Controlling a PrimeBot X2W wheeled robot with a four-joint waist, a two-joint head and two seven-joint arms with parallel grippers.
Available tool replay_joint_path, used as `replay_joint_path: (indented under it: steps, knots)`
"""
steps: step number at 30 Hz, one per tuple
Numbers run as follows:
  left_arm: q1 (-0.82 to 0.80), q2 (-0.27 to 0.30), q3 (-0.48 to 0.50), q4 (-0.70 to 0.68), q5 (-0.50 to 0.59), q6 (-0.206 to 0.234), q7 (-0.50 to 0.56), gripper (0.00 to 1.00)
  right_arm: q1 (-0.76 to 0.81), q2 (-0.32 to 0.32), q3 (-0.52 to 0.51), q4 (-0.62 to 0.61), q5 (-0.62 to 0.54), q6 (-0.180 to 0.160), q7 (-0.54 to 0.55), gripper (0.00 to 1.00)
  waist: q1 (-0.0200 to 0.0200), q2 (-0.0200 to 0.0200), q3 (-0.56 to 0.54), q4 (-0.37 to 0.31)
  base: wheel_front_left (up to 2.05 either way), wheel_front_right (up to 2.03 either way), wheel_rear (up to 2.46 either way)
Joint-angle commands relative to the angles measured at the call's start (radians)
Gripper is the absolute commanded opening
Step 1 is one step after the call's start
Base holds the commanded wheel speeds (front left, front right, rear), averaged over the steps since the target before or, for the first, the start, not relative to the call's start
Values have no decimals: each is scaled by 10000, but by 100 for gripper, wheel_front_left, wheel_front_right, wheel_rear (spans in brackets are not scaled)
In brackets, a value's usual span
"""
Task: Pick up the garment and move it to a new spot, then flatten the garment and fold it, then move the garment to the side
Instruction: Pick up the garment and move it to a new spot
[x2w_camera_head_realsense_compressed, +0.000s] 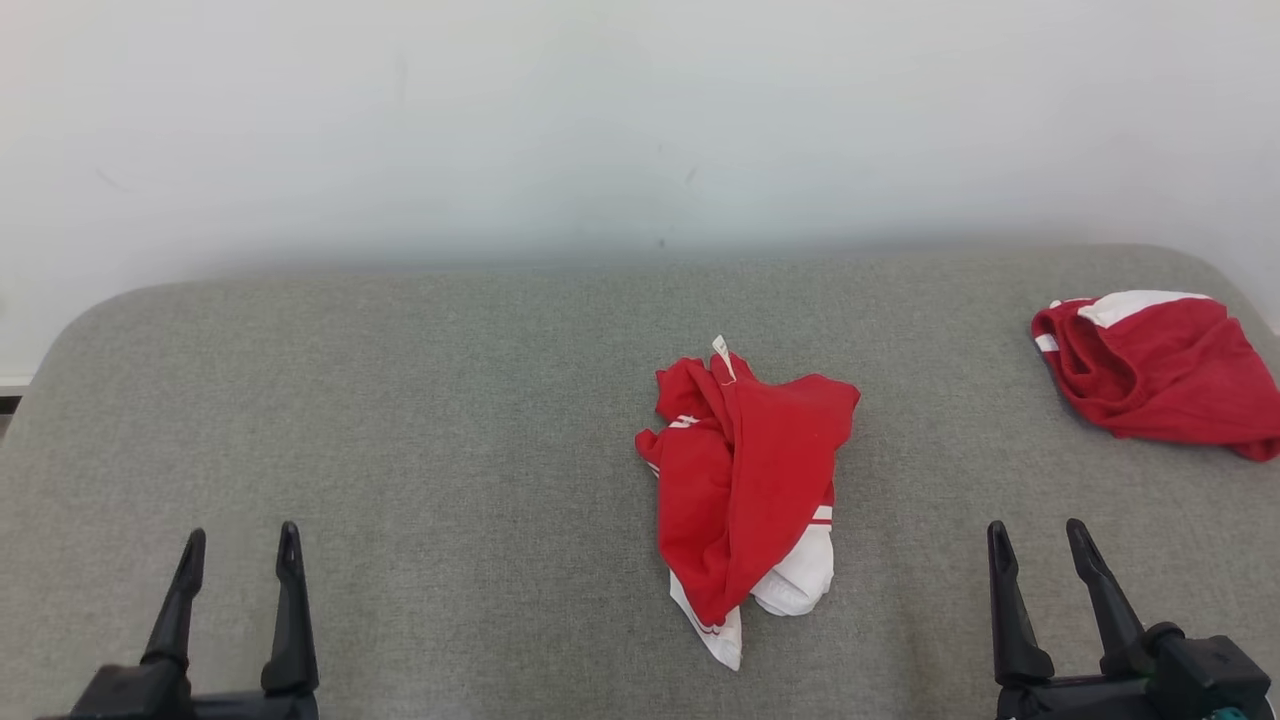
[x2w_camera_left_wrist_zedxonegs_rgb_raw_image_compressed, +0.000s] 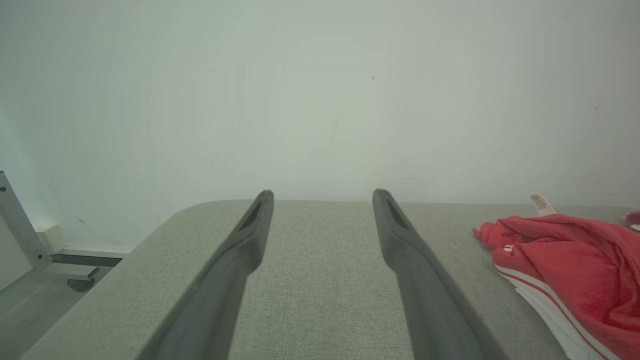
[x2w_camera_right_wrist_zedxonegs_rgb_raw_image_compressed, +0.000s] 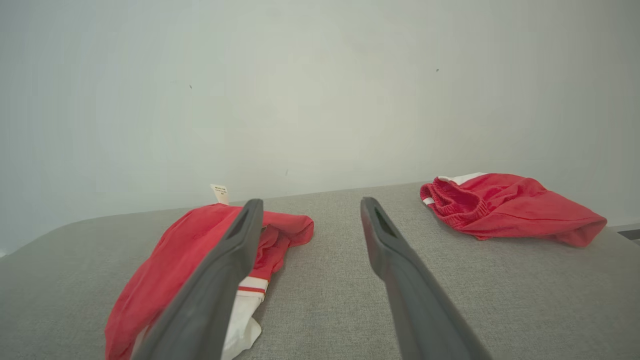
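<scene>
Both the left gripper (x2w_camera_head_realsense_compressed: 237, 560) and right gripper (x2w_camera_head_realsense_compressed: 1040, 555) wait with fingers spread (nothing held), flanking the crumpled garment (x2w_camera_head_realsense_compressed: 745, 490) for pickup.

Left half: we see bare tabletop (x2w_camera_head_realsense_compressed: 400, 400) from the left pincer (x2w_camera_head_realsense_compressed: 240, 548) at lower left up to the far edge, with nothing in the way.
Centre: the crumpled red-and-white garment (x2w_camera_head_realsense_compressed: 745, 490) is a raised heap just right of the frame's middle.
Lower right: we find an open strip between that heap and the right pincer (x2w_camera_head_realsense_compressed: 1043, 543).
Upper right: a second red garment (x2w_camera_head_realsense_compressed: 1160, 375) lies at the edge, well apart from the heap, with bare cover between.
Top: the pale wall (x2w_camera_head_realsense_compressed: 640, 120) closes off the far edge.
</scene>
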Motion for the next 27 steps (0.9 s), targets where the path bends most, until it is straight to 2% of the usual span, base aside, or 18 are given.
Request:
replay_joint_path:
  steps: [1,12,27]
  knots:
    - [376,77,58,-165,-34,-8,-84,100,142,-94,-54,-83,-45,-23,49,100,2,0,-71,69,0,0,0]
    - [1398,-16,108,-430,-109,-68,-154,100,509,-100,-215,-304,-64,-23,226,100,2,0,-163,266,0,0,0]
    - [1425,-150,41,-266,40,-294,-198,100,593,-100,-227,-245,1,-23,284,100,2,0,-125,394,0,0,0]
